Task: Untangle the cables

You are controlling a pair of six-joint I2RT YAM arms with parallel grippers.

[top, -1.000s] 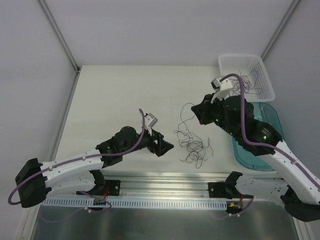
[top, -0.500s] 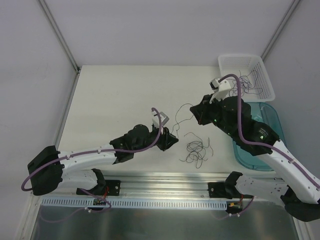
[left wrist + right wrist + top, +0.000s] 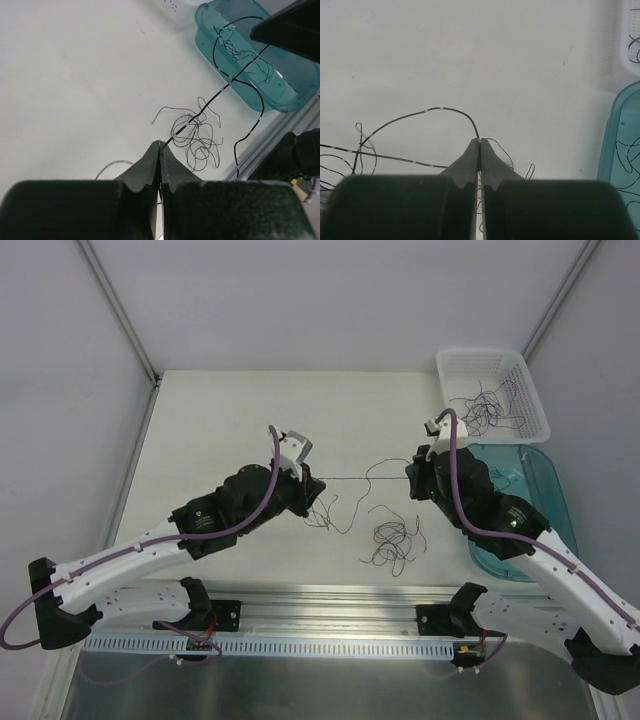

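Your left gripper [image 3: 160, 145] and right gripper [image 3: 479, 141] are each pinched tight on one strand [image 3: 360, 479] of the cables, which runs straight between them above the middle of the bench [image 3: 220, 420]. A loose wad [image 3: 392, 540] lies near the front edge, between the arms. More strands sit in the white basket [image 3: 452, 360] at the far right corner and in the teal tub [image 3: 550, 475] along the right edge.

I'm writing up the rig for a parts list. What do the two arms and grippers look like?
The left arm and right arm have white link shells, black joint housings and a thick purple cable each. The left gripper and right gripper have black fingers tapering to thin tips.
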